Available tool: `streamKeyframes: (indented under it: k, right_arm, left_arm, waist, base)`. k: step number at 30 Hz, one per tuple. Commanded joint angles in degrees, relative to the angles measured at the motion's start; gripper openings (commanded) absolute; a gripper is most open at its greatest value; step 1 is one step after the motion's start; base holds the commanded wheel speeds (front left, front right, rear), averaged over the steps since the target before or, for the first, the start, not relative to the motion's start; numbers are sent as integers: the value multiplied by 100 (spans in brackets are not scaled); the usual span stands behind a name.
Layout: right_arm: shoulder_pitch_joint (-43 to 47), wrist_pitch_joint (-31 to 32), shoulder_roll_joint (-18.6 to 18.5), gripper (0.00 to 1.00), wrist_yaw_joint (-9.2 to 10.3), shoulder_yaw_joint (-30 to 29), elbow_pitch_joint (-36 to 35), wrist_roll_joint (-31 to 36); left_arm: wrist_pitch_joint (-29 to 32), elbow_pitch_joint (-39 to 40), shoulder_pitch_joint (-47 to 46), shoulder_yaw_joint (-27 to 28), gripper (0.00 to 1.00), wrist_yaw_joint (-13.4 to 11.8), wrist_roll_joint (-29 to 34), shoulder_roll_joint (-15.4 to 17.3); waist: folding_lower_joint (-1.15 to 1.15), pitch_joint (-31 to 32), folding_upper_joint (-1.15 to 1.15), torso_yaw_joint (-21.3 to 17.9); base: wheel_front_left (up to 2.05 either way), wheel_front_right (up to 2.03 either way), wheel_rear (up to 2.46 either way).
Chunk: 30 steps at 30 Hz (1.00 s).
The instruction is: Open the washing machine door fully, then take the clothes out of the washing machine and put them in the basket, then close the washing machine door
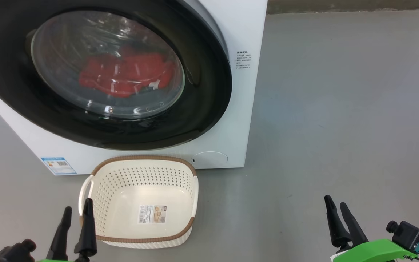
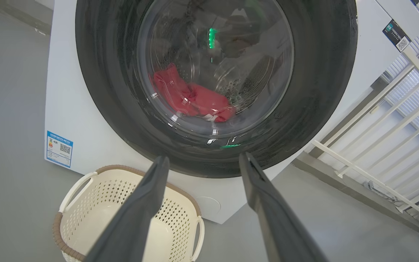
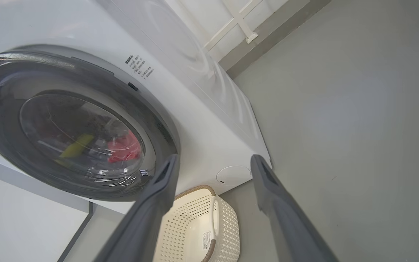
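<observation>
Grey floor [image 1: 340, 109], white railing [image 2: 406, 109] frame-right. One washing machine [image 1: 246, 32], one basket [image 1: 140, 189]; left end effector [image 1: 78, 203] and right end effector [image 1: 334, 200] both apart.

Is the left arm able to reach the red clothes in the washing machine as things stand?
Probably not yet. The washing machine door covers the opening, and the clothes lie behind its glass. The left gripper is open and hangs low by the basket. The door must swing away first.
</observation>
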<state>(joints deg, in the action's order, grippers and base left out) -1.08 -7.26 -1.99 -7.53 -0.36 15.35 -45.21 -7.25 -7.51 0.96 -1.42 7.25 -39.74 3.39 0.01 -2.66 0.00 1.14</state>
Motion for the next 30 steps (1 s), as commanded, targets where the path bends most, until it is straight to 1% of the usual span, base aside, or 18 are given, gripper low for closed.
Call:
streamKeyframes:
  k: [1, 30]
  right_arm:
    - [-115, -85, -66, 100, 3, 140, -185, 200]
    - [155, -570, -85, 100, 4, -55, -486, 1970]
  left_arm:
    - [-83, 195, -23, 107, 100, 17, 219, 112]
    - [-571, 485, 68, -74, 100, 22, 2059, 260]
  waist:
    - [0, -2, 0, 0]
    - [0, -69, 0, -21]
  base:
    - [0, 0, 0]
    - [0, 0, 0]
